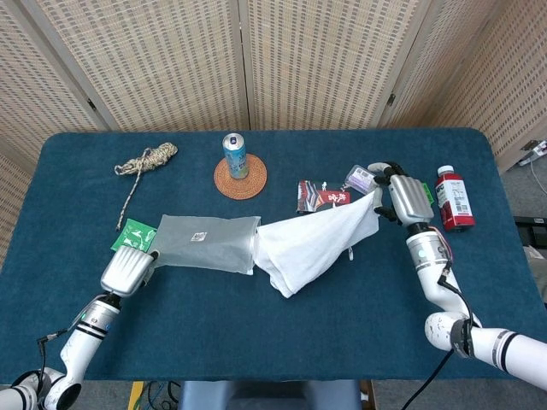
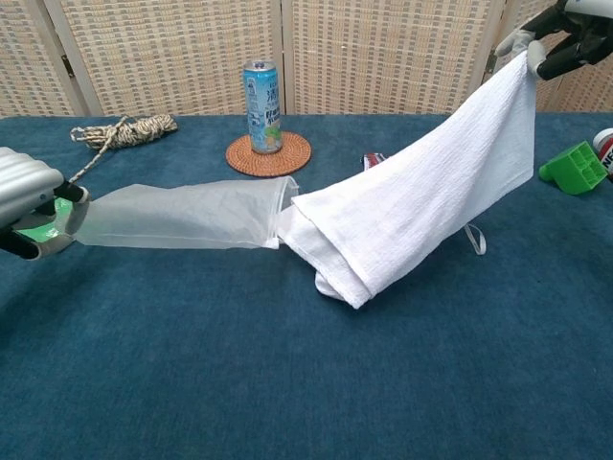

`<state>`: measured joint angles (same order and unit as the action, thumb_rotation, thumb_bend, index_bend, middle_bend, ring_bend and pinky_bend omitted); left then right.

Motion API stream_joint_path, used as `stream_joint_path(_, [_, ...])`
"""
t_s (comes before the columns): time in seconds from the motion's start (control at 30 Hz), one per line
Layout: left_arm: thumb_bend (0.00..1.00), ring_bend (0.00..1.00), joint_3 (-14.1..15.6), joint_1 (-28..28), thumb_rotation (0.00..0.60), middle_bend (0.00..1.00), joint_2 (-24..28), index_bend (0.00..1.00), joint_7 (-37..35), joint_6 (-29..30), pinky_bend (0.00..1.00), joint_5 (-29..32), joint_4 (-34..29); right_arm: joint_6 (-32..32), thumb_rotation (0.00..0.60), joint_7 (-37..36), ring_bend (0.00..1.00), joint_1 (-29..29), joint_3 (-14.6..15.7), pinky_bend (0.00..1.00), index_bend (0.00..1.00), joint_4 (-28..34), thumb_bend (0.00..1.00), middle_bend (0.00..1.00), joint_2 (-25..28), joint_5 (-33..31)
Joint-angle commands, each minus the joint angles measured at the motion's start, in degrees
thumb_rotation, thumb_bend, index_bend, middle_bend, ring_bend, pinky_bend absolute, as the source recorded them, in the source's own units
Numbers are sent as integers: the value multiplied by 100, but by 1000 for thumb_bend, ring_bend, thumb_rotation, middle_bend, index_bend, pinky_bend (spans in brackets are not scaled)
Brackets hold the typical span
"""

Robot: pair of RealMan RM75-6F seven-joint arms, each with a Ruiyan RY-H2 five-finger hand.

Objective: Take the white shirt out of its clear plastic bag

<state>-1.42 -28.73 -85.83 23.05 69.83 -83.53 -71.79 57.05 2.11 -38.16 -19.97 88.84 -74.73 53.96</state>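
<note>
The white shirt (image 1: 314, 246) (image 2: 421, 213) hangs stretched from my right hand (image 1: 400, 198) (image 2: 565, 29), which pinches its top corner high at the right. Its lower folded end lies on the table just outside the bag's mouth. The clear plastic bag (image 1: 205, 244) (image 2: 182, 216) lies flattened to the left, looking empty, its far end gripped by my left hand (image 1: 128, 272) (image 2: 24, 192) near the table's left edge.
A can (image 1: 235, 155) stands on a round woven coaster (image 1: 240, 177) at the back. A rope coil (image 1: 147, 161) and green packet (image 1: 131, 231) lie left. A snack packet (image 1: 320, 196), green block (image 2: 575, 165) and red bottle (image 1: 454, 198) sit right.
</note>
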Motion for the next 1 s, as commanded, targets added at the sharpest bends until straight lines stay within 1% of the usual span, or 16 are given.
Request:
stream_joint_path(0.03, [430,948,-70,52,600,1000,35,601,-29,14,1000,117,15,53,600,-37,102,18,-24,282,660,32,784,235,11,20])
stream_joint_path(0.1, [430,946,-118,84,600,1000,62,596,-43,19,1000,195,23,69,600,-71,102,29,-33,282,660,47,785,235,19,30])
stream_joint_path(0.23, [430,940,-122,110,600,1000,114,584,-6,0,1000,216,28,68,600,-91,102,43,-13,282,660,61,772,235,24,48])
stream_joint_path(0.27, [430,938,-122,117,600,1000,122,581,-2,-2,1000,220,24,75,600,-101,102,52,-6,282,660,62,750,235,25,59])
stream_joint_path(0.4, [430,927,-120,170,600,1000,165,554,-11,10,1000,246,-10,128,600,-128,102,128,55,282,657,96,606,234,69,129])
stream_joint_path(0.43, [430,924,-118,186,600,1000,179,539,-29,17,1000,250,-17,147,600,-127,102,153,76,282,637,109,570,232,90,157])
stream_joint_path(0.47, [430,919,-113,207,600,1000,206,505,-38,20,1000,260,-22,174,600,-132,102,192,105,282,612,131,528,231,124,194])
stream_joint_path(0.53, [417,907,-115,247,600,1000,266,400,-43,36,1000,285,-55,218,600,-131,102,268,161,282,488,184,345,227,206,259])
stream_joint_path(0.6, [319,889,-116,282,600,996,327,297,-67,57,1000,297,-114,265,600,-112,102,335,210,282,288,242,110,218,290,318])
stream_joint_path(0.63, [222,876,-114,298,600,987,358,231,-71,73,1000,294,-144,289,600,-99,102,370,237,282,240,278,72,215,337,349])
stream_joint_path(0.67, [158,866,-108,320,600,978,400,188,-77,91,1000,287,-189,317,600,-87,102,419,271,282,155,336,23,211,404,386])
stream_joint_path(0.7, [78,847,-103,333,600,958,430,121,-74,104,996,281,-224,338,600,-81,102,454,292,282,72,381,0,208,455,413])
stream_joint_path(0.73, [41,829,-101,352,600,940,467,72,-85,128,990,270,-275,374,600,-78,102,502,318,282,38,439,0,207,519,454])
stream_joint_path(0.8, [17,795,-108,381,600,905,518,16,-130,173,969,253,-355,447,600,-92,102,580,357,282,0,520,0,206,602,535])
stream_joint_path(0.93, [13,707,-170,464,600,801,631,0,-213,289,922,304,-565,618,600,-108,102,778,491,282,0,684,0,206,775,750])
stream_joint_path(1.0, [13,670,-230,517,600,703,715,0,-254,365,902,365,-713,688,600,-97,101,888,586,282,0,764,0,206,868,854])
